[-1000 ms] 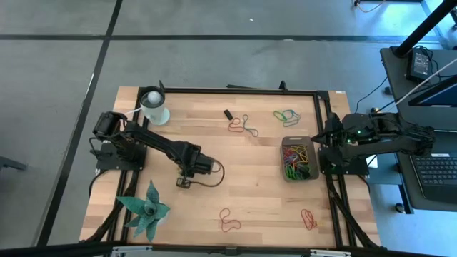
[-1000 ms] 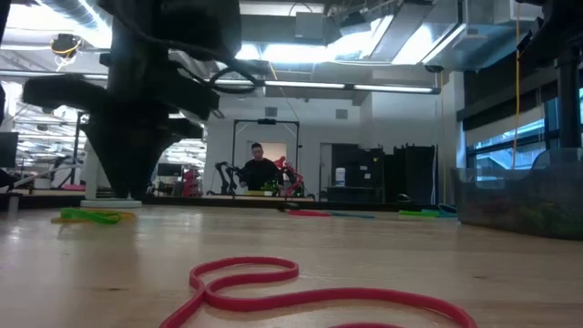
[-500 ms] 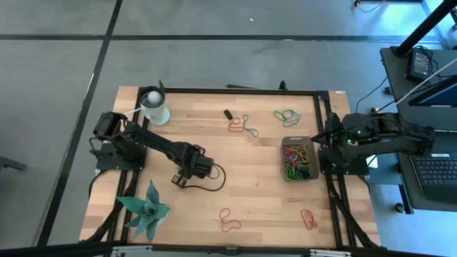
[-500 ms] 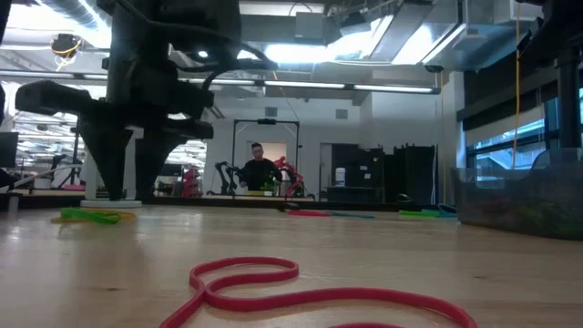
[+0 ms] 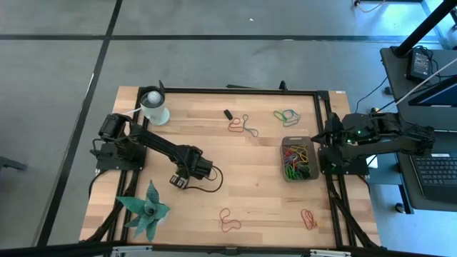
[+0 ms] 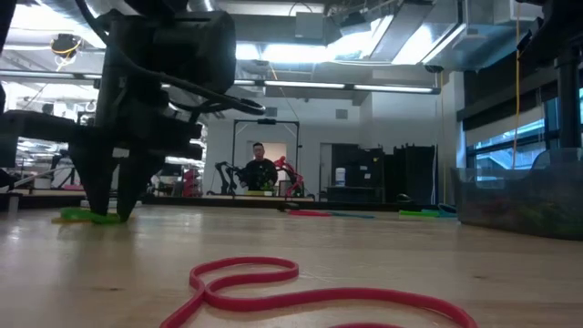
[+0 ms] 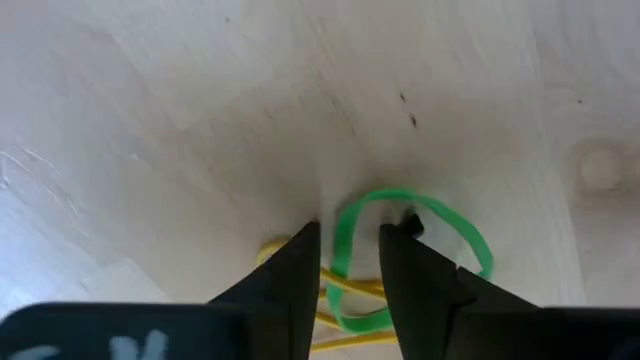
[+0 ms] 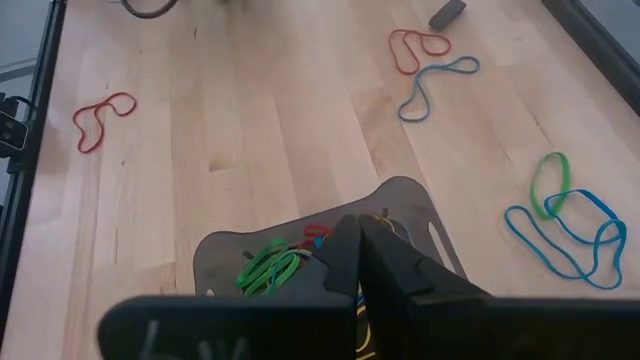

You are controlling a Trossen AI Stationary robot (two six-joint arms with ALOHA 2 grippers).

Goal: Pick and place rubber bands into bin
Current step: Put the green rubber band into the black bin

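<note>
My left gripper [image 7: 350, 235] points straight down at the table's left middle [image 5: 177, 183], its fingertips at the wood [image 6: 111, 211]. It is open by a narrow gap, and one strand of a green rubber band [image 7: 345, 250] runs through that gap. A yellow band [image 7: 350, 290] lies under the green one. My right gripper [image 8: 358, 240] is shut on nothing and hovers over the bin [image 5: 298, 158], a dark tray with several coloured bands in it. Loose bands lie flat on the wood: red [image 5: 228, 220], red [image 5: 308, 218], red and dark [image 5: 241, 126], green and blue [image 5: 287, 115]. My left gripper comes at the green band from above, one finger inside its loop [image 7: 408, 228] and one outside [image 7: 300, 245], with the strand [image 7: 340, 235] in the gap. The band lies flat on the table. Whether the fingers touch it, I cannot tell.
A white cup [image 5: 154, 107] stands at the far left corner. A green plant-like figure [image 5: 146, 210] sits near the left front. A small black oblong piece [image 5: 228, 113] lies at the far middle. A black frame [image 5: 325, 107] rims the table.
My left gripper has sunk to the table over the green and yellow bands and rolled about its own axis. Its fingers stand closer together than half a second ago. The bands have stayed where they lay.
</note>
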